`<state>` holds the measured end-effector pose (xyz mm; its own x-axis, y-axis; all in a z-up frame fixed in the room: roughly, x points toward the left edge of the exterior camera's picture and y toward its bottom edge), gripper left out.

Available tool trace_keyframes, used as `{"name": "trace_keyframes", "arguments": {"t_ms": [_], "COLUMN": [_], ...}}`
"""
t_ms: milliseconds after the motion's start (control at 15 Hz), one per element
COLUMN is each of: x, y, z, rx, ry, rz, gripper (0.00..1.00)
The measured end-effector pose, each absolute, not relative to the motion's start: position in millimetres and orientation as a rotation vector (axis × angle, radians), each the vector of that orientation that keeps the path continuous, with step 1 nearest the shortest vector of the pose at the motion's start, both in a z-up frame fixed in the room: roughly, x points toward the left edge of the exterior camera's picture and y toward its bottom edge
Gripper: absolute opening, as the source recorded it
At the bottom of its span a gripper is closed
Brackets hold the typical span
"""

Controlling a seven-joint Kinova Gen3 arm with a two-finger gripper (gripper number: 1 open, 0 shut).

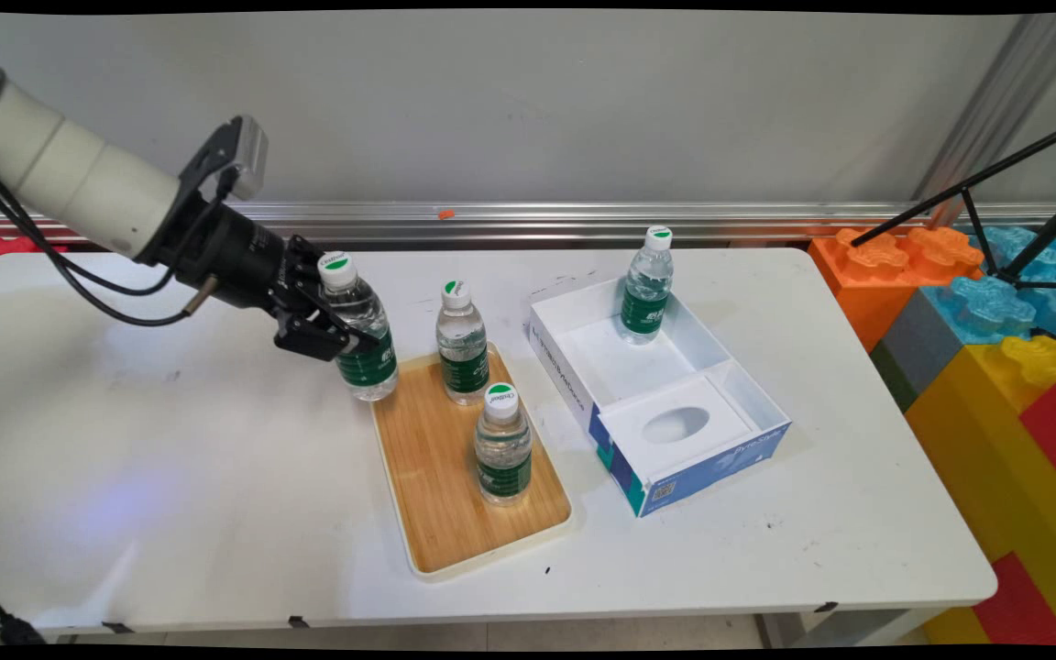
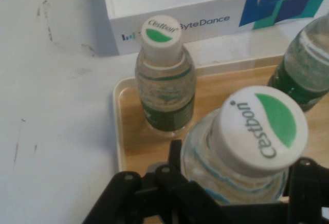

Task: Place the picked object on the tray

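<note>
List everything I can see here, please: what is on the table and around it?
Water bottles: four, clear with green labels and white caps. One held in the gripper at the tray's far left corner; two stand on the tray; one stands in the box.
Tray: one, wooden with a cream rim, mid-table.
Box: one, white and blue, open, right of the tray.
Table: one, white.
Big toy bricks: orange, blue, yellow, red, stacked at right.
Tripod legs: black, upper right.
Gripper: one, black, shut on a bottle.
</note>
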<state>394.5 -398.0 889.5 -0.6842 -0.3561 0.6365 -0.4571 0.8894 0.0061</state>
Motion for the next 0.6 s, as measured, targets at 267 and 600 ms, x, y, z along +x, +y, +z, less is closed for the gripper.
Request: {"name": "trace_keyframes", "arguments": {"t_ms": [267,600], "x": [402.8,408.6], "y": [-409.9,-422.4], "z": [863.7,843.2], "rx": [0.563,0.543], "ry": [-2.372,-2.348], "rz": [0.201,0.179], "gripper": [0.00,0.00]}}
